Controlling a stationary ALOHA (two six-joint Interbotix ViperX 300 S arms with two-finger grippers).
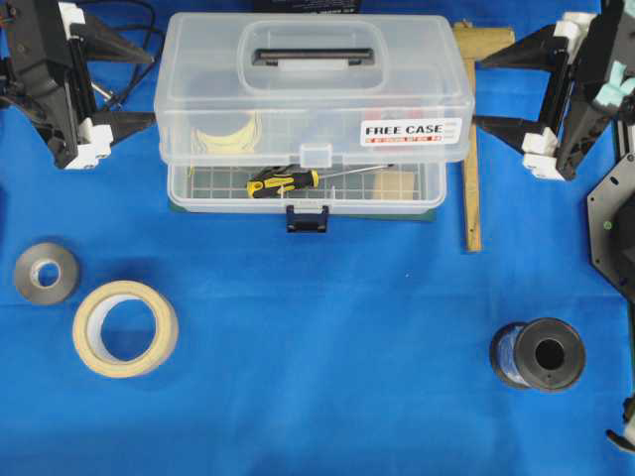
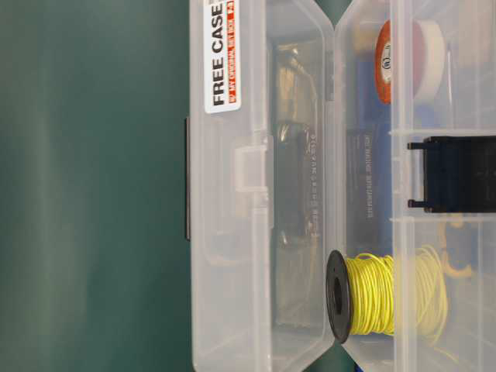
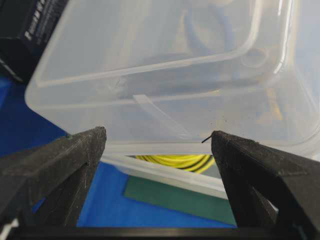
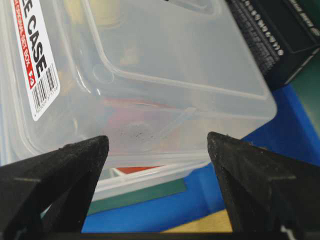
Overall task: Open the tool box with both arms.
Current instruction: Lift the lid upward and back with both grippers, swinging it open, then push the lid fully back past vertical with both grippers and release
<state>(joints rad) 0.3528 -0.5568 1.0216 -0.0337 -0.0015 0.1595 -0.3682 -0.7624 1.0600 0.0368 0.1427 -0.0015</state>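
Tool box (image 1: 314,94): sitting at the back middle of the blue surface (image 1: 317,387), lid partly raised, black front latch (image 1: 307,218) facing me.
Left gripper (image 1: 149,87): I am holding its fingers spread wide beside the box's left end, gripping nothing.
Right gripper (image 1: 478,89): I am mirroring that at the right end, fingers wide, so both ends are bracketed for the lift.

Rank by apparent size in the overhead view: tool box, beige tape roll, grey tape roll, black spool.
1. tool box, by far the largest.
2. beige tape roll.
3. black spool.
4. grey tape roll, smallest.
All four lie on the same blue surface, so nearness to the camera hardly skews the ranking.
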